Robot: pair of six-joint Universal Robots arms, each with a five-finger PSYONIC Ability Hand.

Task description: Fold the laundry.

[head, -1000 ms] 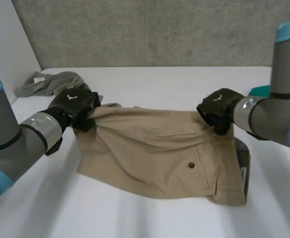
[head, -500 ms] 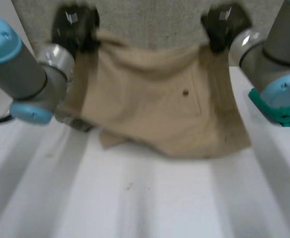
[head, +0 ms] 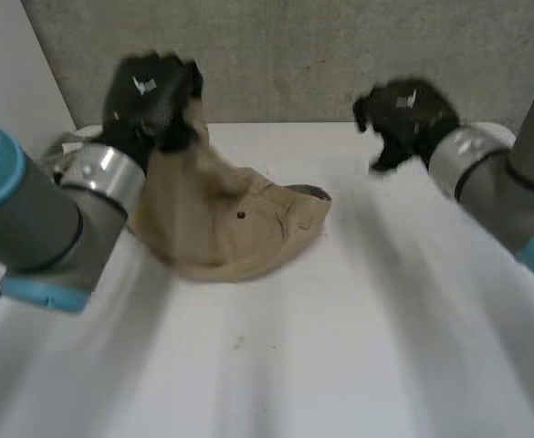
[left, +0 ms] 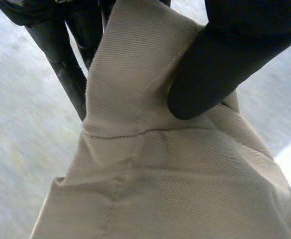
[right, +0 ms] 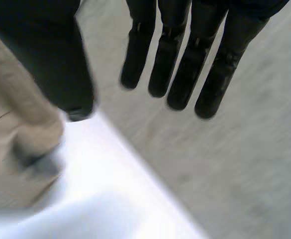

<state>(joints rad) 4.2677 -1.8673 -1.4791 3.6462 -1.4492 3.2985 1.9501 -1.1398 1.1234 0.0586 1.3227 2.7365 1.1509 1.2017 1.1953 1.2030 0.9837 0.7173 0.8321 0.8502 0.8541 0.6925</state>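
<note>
A pair of tan shorts (head: 221,224) hangs from my left hand (head: 152,96), which is raised above the table's far left. In the left wrist view the thumb (left: 225,64) and fingers (left: 60,64) pinch a seamed edge of the tan shorts (left: 150,164). The lower part of the shorts lies crumpled on the white table (head: 340,347). My right hand (head: 402,119) is raised at the far right, apart from the cloth. In the right wrist view its fingers (right: 185,59) are straight and hold nothing, and the shorts (right: 16,129) fall away beside the thumb.
A grey garment (head: 61,151) lies at the table's far left, partly hidden behind my left arm (head: 57,219). A grey concrete wall (head: 294,55) stands behind the table. My right arm (head: 504,192) reaches in from the right.
My right hand has let go of the shorts and its fingers have straightened. The shorts have swung left and dropped, now hanging from the left hand alone.
</note>
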